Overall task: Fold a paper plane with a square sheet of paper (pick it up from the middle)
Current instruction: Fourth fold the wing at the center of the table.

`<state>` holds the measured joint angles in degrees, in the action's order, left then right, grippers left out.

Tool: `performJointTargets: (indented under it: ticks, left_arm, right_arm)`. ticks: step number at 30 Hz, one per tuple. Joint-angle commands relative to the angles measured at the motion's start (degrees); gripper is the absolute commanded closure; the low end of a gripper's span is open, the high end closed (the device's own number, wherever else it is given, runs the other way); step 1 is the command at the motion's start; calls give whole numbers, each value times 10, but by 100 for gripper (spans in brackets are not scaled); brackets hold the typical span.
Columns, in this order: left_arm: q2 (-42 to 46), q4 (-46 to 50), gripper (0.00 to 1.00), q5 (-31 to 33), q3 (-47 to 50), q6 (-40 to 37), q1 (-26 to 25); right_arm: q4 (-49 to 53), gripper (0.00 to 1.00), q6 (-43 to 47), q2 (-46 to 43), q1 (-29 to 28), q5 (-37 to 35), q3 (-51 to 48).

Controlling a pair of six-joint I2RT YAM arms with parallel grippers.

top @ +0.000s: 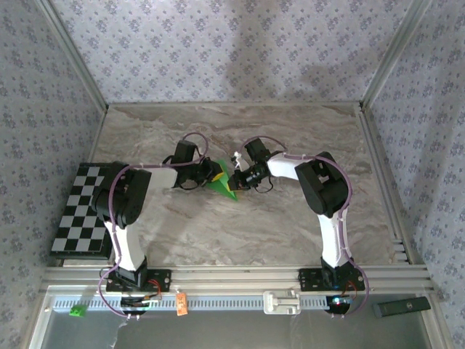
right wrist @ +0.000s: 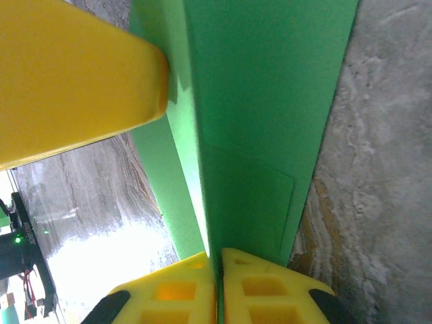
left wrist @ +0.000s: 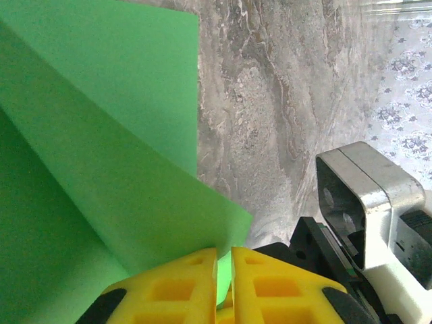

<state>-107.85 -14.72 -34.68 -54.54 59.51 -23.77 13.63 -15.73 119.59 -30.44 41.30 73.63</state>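
Observation:
The square sheet of paper (top: 221,183) is bright green and folded into a pointed wedge, held up over the middle of the marble table (top: 240,233). My left gripper (top: 211,174) comes from the left, my right gripper (top: 237,179) from the right, and they meet at the paper. In the left wrist view, layered green flaps (left wrist: 115,155) fan up from my left gripper (left wrist: 224,273), whose yellow fingers (left wrist: 175,287) are shut on one edge. In the right wrist view the paper (right wrist: 270,121) stands edge-on in my right gripper (right wrist: 219,277), shut on it, with the left gripper's yellow finger (right wrist: 67,81) pressing its upper left.
A black-and-white checkered board (top: 83,211) lies at the table's left edge. A tiny green cube (top: 75,311), an orange tag (top: 181,303) and a black bar (top: 402,307) sit on the near rail. Patterned walls (top: 232,43) enclose the table.

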Motion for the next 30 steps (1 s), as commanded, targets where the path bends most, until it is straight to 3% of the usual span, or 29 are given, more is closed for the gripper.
performJointTargets:
  ticks: [1, 15, 26, 30]
  left_arm:
    - [-12, 13, 87, 0, -17, -12, -3]
    - [49, -32, 85, 2, 37, -10, 13]
    - [4, -64, 88, -26, 19, -5, -6]
    - [-13, -63, 89, -29, 6, -4, -8]
  right_arm:
    - [15, 91, -8, 12, 6, -9, -6]
    - [31, 96, -35, 25, 14, -30, -3]
    - [33, 95, -36, 29, 14, -34, -2]
    - [35, 90, -35, 28, 14, -33, -4]
